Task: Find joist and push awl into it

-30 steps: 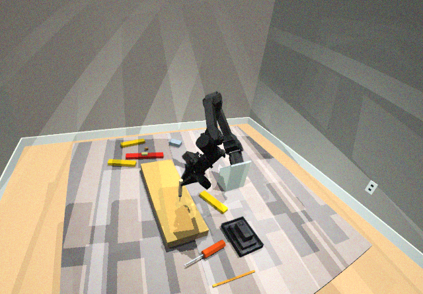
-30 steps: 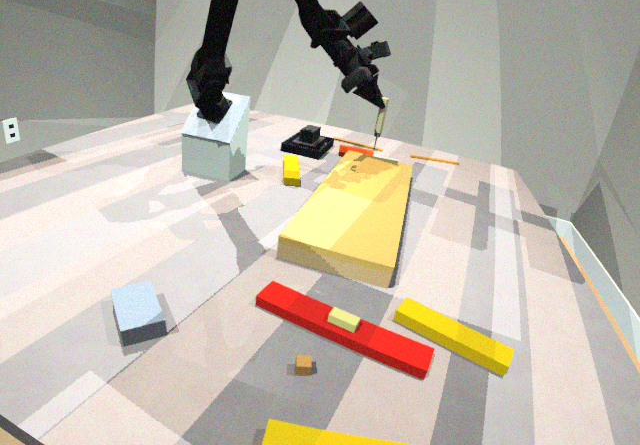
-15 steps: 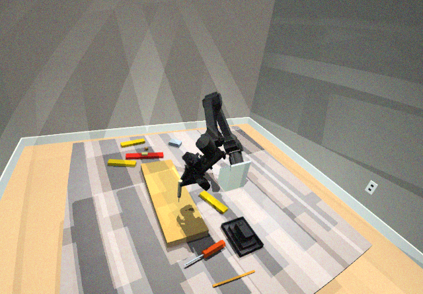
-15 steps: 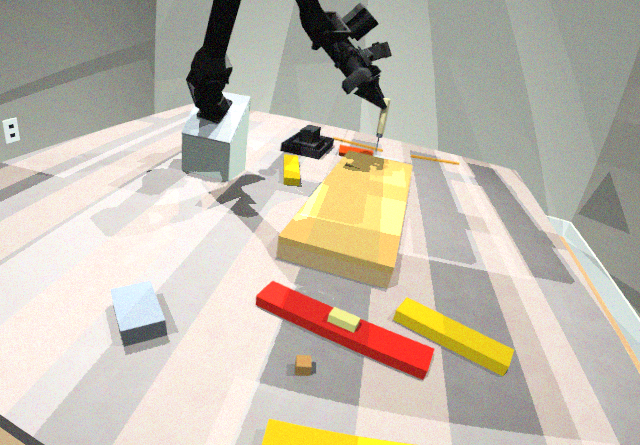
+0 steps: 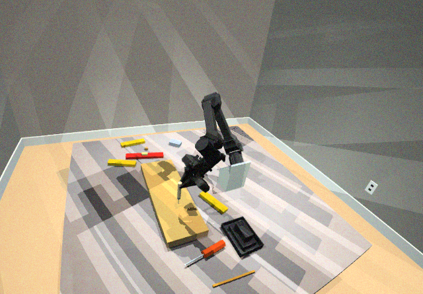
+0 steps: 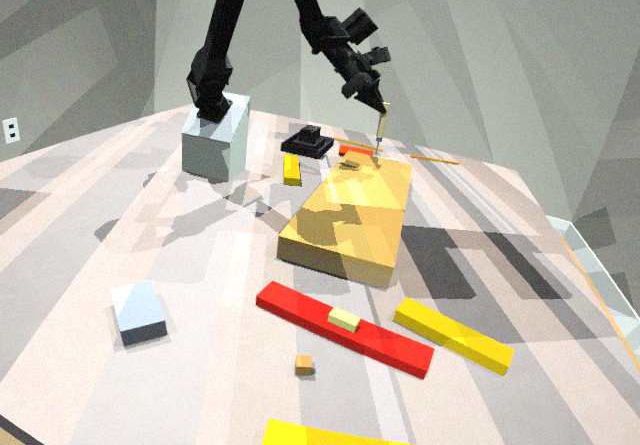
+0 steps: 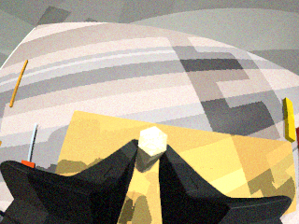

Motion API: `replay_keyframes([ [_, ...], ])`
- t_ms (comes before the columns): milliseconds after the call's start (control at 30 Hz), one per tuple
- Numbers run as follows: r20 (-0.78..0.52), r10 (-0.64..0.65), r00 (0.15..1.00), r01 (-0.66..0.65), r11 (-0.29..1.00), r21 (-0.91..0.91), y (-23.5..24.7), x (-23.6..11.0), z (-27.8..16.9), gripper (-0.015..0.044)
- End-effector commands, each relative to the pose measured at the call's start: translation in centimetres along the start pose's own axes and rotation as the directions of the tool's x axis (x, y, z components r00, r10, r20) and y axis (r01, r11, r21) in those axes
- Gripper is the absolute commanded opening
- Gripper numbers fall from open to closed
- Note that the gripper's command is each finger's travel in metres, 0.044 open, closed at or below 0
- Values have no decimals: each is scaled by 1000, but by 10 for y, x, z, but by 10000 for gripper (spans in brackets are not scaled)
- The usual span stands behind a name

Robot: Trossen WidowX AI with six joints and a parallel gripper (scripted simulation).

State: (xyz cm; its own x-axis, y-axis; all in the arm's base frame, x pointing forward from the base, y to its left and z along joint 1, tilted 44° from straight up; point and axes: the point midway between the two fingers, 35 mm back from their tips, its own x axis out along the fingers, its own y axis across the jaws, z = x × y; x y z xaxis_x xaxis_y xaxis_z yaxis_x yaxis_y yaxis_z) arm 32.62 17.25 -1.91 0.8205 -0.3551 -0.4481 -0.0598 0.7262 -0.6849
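While the patterned mat [image 5: 112, 236] carries everything, the largest task object on it is the floor panel [image 5: 170, 212], a long yellow-tan slab running near-to-far through the middle of the top view. The arm stands on a pale block pedestal [image 5: 235, 178] to the panel's right and reaches over the slab.

The gripper [image 5: 186, 180] is clamped on the awl [image 5: 178, 191], pinching its pale handle top; in the wrist view the handle end shows as a light hexagonal cap between the two dark fingers. The awl's long axis hangs close to vertical, with a slight lean visible in the exterior view, point downward.

Key relation: the awl tip lies directly below the gripper, over the panel's middle stretch in the top view. Whether the point is touching the surface or just above it cannot be told. Judgement: the coming move is a straight downward push, so verticality matters; any tilt risks a skewed or second hole.

The stud finder [image 5: 243, 232] sits inside the black tray [image 5: 228, 230], near and right of the panel, so that step looks done.

Smaller items, well apart from the work: red spirit level [image 5: 144, 154], yellow bars [image 5: 213, 202], orange-handled screwdriver [image 5: 208, 250], pencil [image 5: 233, 278], pale blue block [image 5: 175, 143].
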Motion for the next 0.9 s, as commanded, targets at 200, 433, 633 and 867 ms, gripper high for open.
replay_keyframes([
  [200,-3,3,1000,-3,1000,-10,1,4,-8,0],
  [433,-3,2,1000,-2,1000,-10,0,8,-12,0],
  [633,-3,2,1000,-2,1000,-10,0,10,-15,0],
  [867,-3,2,1000,-2,1000,-11,0,13,-18,0],
])
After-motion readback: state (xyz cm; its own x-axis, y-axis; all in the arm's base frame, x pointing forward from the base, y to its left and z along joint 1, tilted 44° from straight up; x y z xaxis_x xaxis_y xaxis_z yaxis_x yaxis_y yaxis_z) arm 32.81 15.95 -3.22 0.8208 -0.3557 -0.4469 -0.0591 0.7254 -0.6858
